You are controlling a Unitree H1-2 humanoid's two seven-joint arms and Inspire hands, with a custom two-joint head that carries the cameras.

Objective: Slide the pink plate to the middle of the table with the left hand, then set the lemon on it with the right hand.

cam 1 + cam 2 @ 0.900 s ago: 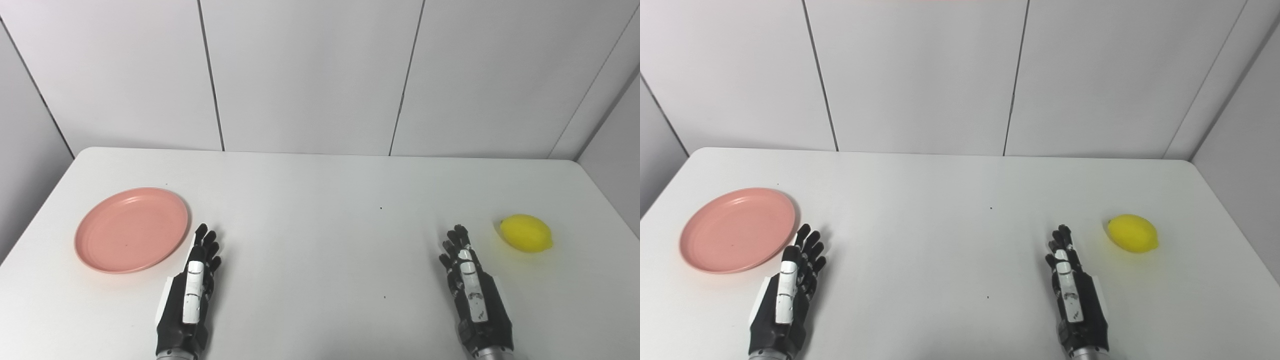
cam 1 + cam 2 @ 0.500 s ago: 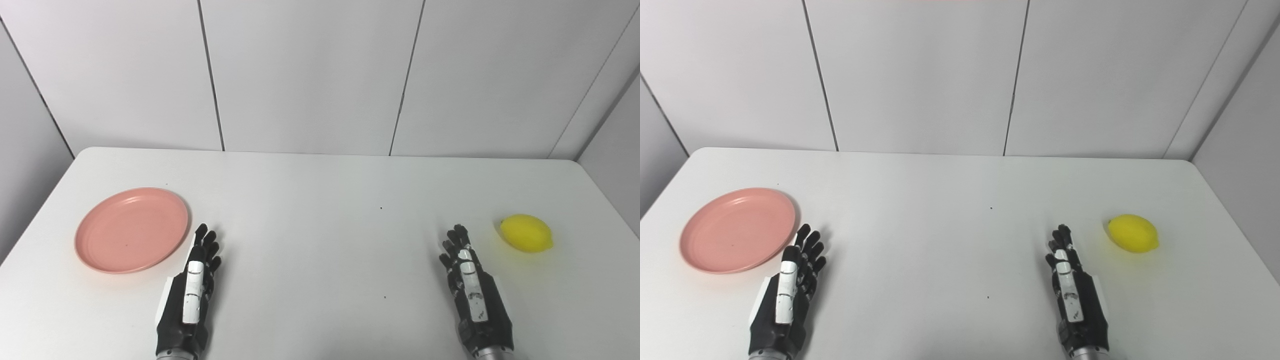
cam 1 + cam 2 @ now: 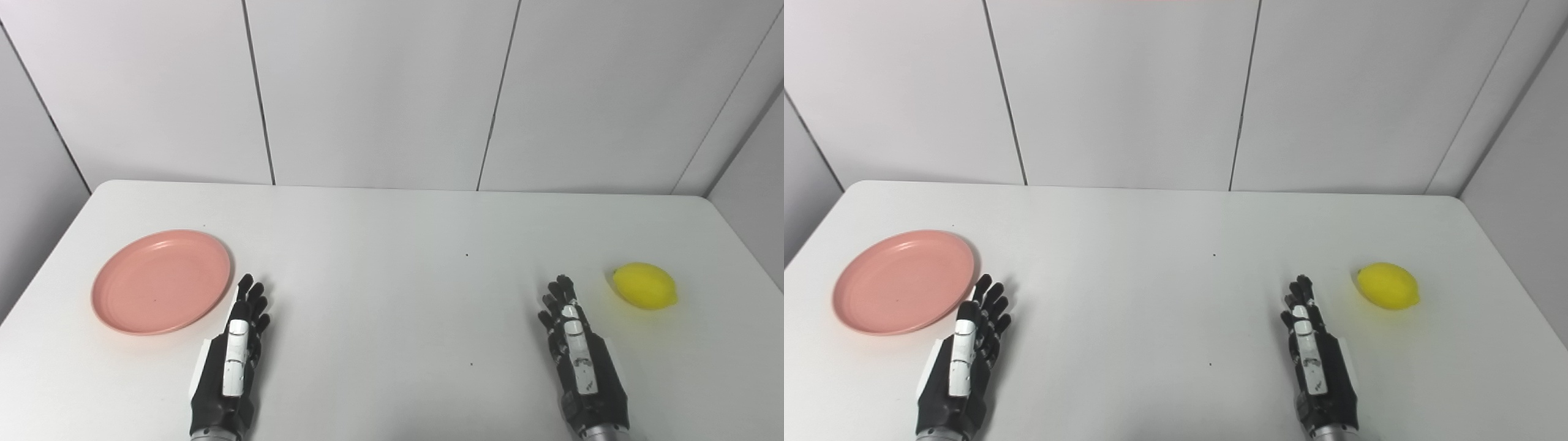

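Note:
A round pink plate [image 3: 161, 281] lies flat on the left side of the white table [image 3: 392, 245]. A yellow lemon [image 3: 645, 285] rests on the right side. My left hand [image 3: 233, 361] lies near the front edge, open, fingers straight and pointing away, its fingertips just right of the plate's near rim and apart from it. My right hand [image 3: 579, 358] is open too, fingers extended, a short way left of and nearer than the lemon, not touching it. Neither hand holds anything.
White wall panels [image 3: 380, 92] stand behind the table's far edge. Two tiny dark specks [image 3: 467, 255] mark the tabletop between the hands. The table's left and right edges run close to the plate and the lemon.
My left hand has barely moved. Plate, lemon and right hand have not moved.

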